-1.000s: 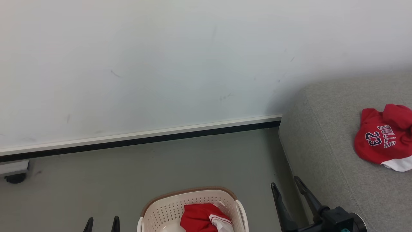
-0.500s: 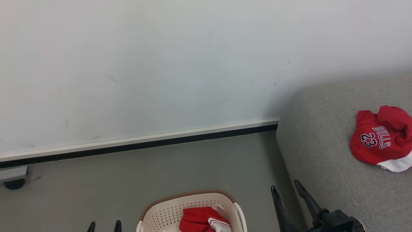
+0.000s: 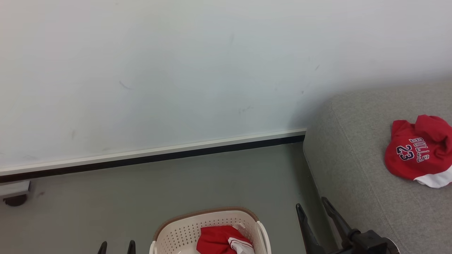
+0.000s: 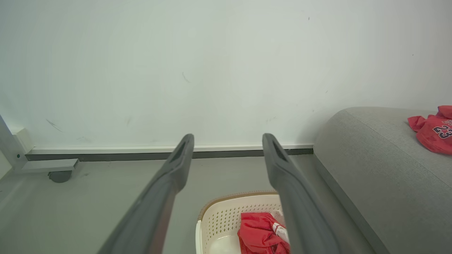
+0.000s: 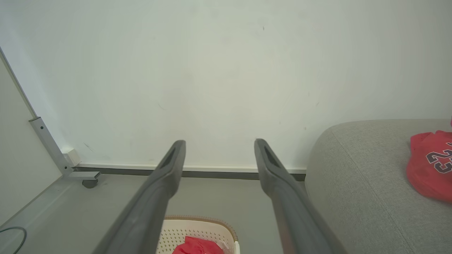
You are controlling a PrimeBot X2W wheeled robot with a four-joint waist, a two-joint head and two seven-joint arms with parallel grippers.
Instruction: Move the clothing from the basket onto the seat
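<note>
Findings, taken from left to right. At eight o'clock of the head view we note a dark caster (image 3: 14, 201) under a grey metal foot. It stands on the grey floor (image 3: 176, 183) by the skirting (image 3: 159, 155), a white strip over a black one at the foot of the pale wall (image 3: 176, 70).

At seven o'clock the left gripper (image 3: 117, 244) shows two dark fingertips at the bottom edge. In the left wrist view we find its fingers (image 4: 166, 190) spread wide with nothing between them.

At six o'clock the basket (image 3: 176, 231) stands on the floor. It is cream and perforated, with a brown rim, and is cut by the bottom edge. Inside it, toward its right side, lies a crumpled red garment (image 3: 213, 240) with white, red-striped trim on its right.

Near the basket's right side, at five o'clock, the right gripper (image 3: 311, 203) points up the view, beside the front face of the seat (image 3: 353, 158). Its jaws stand wide and hold nothing, and the right wrist view agrees.

From three to four o'clock we record the seat itself, a light grey upholstered cushion with a rounded corner close to the wall. On its top, at three o'clock near the right edge, rests the jersey (image 3: 409, 158). It is red and bunched, lettered "BULLS 23" in dark print, with a white panel at its lower right.
</note>
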